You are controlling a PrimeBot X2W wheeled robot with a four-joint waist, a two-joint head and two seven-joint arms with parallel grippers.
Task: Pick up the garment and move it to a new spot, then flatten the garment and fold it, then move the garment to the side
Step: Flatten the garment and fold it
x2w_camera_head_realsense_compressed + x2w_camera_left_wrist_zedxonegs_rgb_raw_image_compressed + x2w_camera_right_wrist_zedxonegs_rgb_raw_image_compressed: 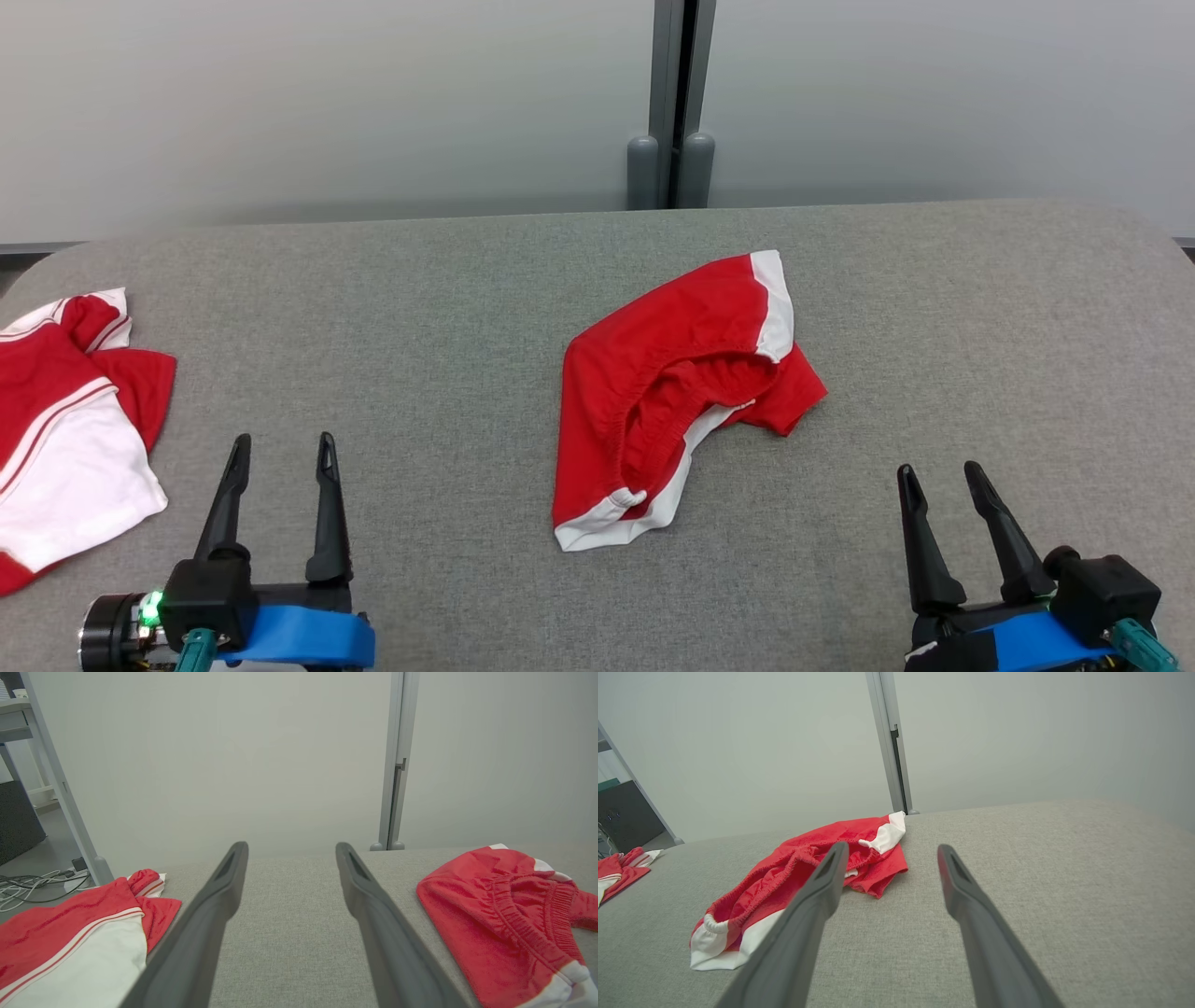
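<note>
A crumpled pair of red shorts with white trim, the garment [672, 392], lies in the middle of the grey table [448, 308]. It appears at the right in the left wrist view [495, 914] and left of centre in the right wrist view [794, 877]. My left gripper [284, 452] hovers open at the lower left, well left of the garment, with nothing between its fingers [212, 914]. Open too, my right gripper [940, 475] sits at the lower right, to the right of the garment and clear of it, its fingers [976, 914] empty.
A second red and white garment [65, 420] lies at the table's left edge, close to my left gripper. A grey partition wall with a vertical post [674, 103] stands behind the table. Cables [32, 886] lie on the floor beyond the left edge.
</note>
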